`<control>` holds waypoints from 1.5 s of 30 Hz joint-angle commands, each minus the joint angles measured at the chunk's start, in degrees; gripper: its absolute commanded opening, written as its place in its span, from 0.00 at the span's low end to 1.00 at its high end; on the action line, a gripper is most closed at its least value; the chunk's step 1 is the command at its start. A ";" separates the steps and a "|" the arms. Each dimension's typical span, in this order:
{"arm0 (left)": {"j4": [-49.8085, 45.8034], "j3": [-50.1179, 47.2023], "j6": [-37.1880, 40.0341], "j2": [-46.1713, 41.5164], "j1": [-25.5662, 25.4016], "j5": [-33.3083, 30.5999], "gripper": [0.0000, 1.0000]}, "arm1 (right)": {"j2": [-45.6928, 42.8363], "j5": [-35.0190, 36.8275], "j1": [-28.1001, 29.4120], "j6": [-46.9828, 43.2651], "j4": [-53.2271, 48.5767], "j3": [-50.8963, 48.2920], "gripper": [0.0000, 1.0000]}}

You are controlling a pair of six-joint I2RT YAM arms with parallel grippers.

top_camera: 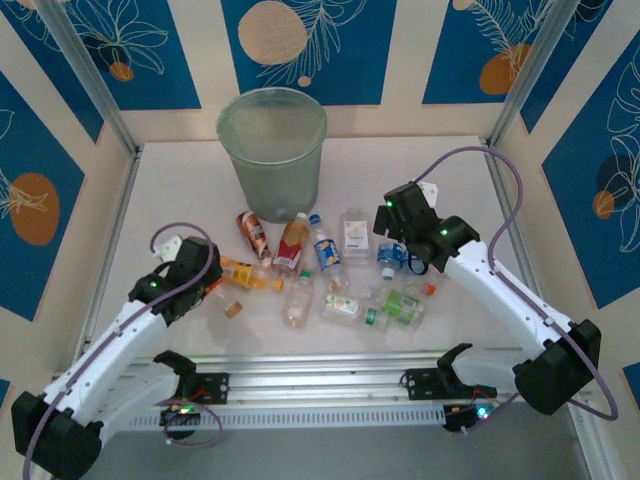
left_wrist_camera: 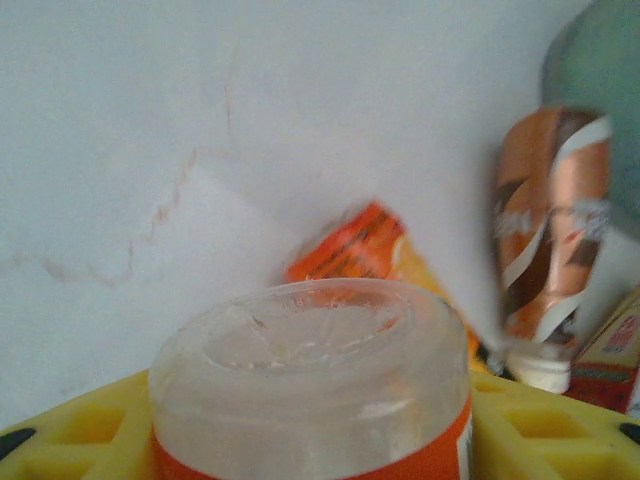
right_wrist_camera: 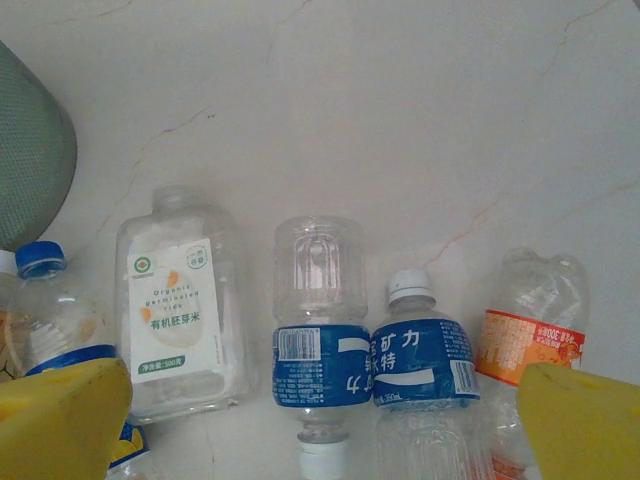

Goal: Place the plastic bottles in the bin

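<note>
While some dozen bottles [top_camera: 295, 245] lie mid-frame below the bin [top_camera: 272, 150], we find the left gripper [top_camera: 213, 284] clenched on one orange bottle [left_wrist_camera: 320, 390] and the right gripper [right_wrist_camera: 320, 420] spread wide above others; we judge the task barely begun.

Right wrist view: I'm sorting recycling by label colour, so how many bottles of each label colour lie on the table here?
Blue-label bottles: 3
White-label bottle: 1
Orange-label bottle: 1
Total: 5 bottles with labels showing
</note>
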 commanded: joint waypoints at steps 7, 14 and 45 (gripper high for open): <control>3.21 14.97 16.02 -0.56 0.03 -14.09 0.49 | -2.31 0.61 0.28 -0.36 0.97 -0.40 0.99; 17.48 23.76 25.17 3.19 0.70 -15.43 0.49 | -2.65 0.54 0.22 -0.52 0.45 -0.22 0.99; 33.65 71.43 30.43 49.53 3.36 11.94 0.47 | -6.71 0.02 0.24 1.40 -2.12 -0.45 0.99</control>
